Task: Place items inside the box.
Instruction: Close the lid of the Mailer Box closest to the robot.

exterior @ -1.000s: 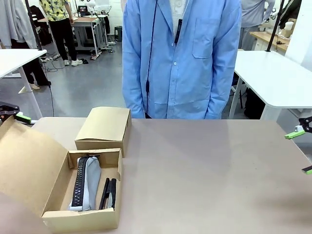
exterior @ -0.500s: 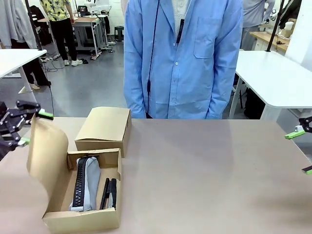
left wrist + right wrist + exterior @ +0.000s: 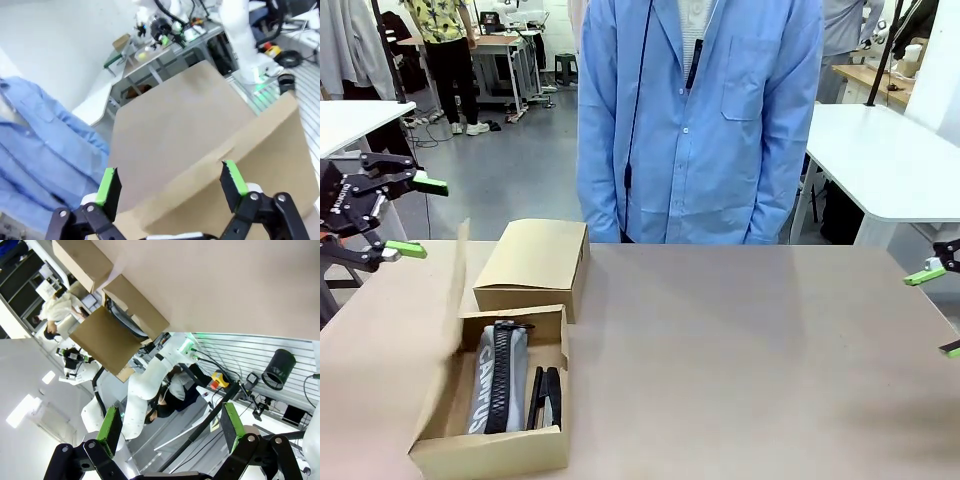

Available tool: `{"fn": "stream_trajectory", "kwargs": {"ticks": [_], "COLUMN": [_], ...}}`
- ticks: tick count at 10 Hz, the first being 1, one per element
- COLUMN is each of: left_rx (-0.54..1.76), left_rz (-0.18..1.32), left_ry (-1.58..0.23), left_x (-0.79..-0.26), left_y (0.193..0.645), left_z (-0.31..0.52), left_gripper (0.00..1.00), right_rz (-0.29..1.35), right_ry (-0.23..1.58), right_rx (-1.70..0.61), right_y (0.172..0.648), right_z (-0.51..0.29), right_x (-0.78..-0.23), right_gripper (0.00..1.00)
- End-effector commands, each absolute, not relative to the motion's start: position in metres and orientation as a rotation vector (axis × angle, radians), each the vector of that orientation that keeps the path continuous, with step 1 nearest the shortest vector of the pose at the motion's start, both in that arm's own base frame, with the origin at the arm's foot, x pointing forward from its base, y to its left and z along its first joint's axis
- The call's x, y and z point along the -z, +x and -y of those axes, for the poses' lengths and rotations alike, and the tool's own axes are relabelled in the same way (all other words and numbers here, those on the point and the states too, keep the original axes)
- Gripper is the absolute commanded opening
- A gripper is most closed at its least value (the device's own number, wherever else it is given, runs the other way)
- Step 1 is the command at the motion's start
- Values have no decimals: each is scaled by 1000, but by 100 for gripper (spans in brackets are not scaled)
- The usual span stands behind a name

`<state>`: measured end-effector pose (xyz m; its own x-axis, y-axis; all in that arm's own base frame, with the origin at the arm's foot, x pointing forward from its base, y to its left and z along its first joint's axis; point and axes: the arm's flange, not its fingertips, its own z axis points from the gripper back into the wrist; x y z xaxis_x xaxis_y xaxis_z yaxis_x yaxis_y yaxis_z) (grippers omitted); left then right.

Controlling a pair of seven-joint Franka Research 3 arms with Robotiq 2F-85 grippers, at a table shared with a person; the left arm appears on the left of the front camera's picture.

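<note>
Your left hand [image 3: 400, 215] hangs wide apart by the raised lid [image 3: 458, 275]. On the counter [image 3: 740, 350], the box [image 3: 490, 450] holds pouch [image 3: 498, 375], stapler [image 3: 550, 395] and pen [image 3: 534, 398]. Next, I think, push the lid down.

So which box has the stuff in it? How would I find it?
Look at the near left corner of the brown table. Two cardboard boxes sit there, one behind the other; you want the nearer, open box. It has a pouch and a stapler inside and its lid standing up, while the closed box behind it shows nothing inside.
</note>
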<state>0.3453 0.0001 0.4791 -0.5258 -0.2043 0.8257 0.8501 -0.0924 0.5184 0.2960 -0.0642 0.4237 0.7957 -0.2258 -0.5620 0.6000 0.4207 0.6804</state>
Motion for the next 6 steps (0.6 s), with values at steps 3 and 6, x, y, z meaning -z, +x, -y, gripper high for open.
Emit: {"fn": "stream_trajectory", "kwargs": {"ticks": [3,6], "left_rx": [1824,1879], "left_rz": [1305,1170], "left_ry": [-764,-760], "left_x": [-427,-391], "left_y": [352,351], "left_z": [24,51], "left_gripper": [100,100], "right_rz": [-424,-424], "right_ry": [1016,1016], "right_rx": [541,541], "right_y": [295,295], "right_z": [65,65], "right_x": [-427,-427], "right_gripper": [100,100]}}
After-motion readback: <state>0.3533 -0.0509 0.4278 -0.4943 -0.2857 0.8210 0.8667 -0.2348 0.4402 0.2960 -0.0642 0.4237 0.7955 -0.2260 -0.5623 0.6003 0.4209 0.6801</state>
